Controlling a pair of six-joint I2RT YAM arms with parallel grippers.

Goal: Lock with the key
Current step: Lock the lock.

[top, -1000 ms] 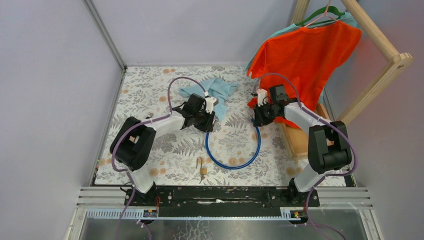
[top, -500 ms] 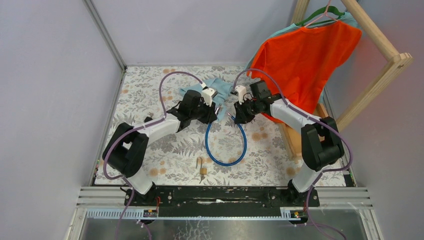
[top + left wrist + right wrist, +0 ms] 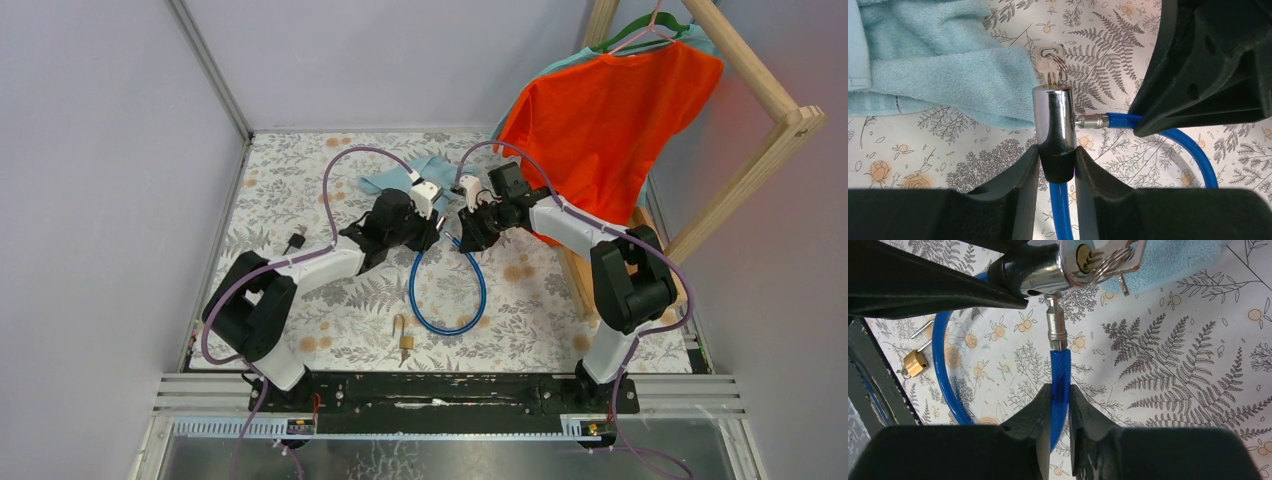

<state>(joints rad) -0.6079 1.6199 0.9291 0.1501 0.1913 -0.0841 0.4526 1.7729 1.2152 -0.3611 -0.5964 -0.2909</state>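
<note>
The key (image 3: 1051,59) sits in the end of the chrome lock barrel (image 3: 1054,117), in line with its axis, while your left hand (image 3: 1058,165) clamps the barrel and your right hand (image 3: 1060,400) clamps the blue cable (image 3: 1060,370).

Brass padlock (image 3: 405,341) near front edge; light-blue towel (image 3: 938,70) at back; orange shirt (image 3: 600,110) hanging right.

Blue cable (image 3: 1060,375), chrome lock barrel (image 3: 1054,112), pale-blue towel (image 3: 938,75), fern-and-flower-patterned tablecloth (image 3: 1168,365).
</note>
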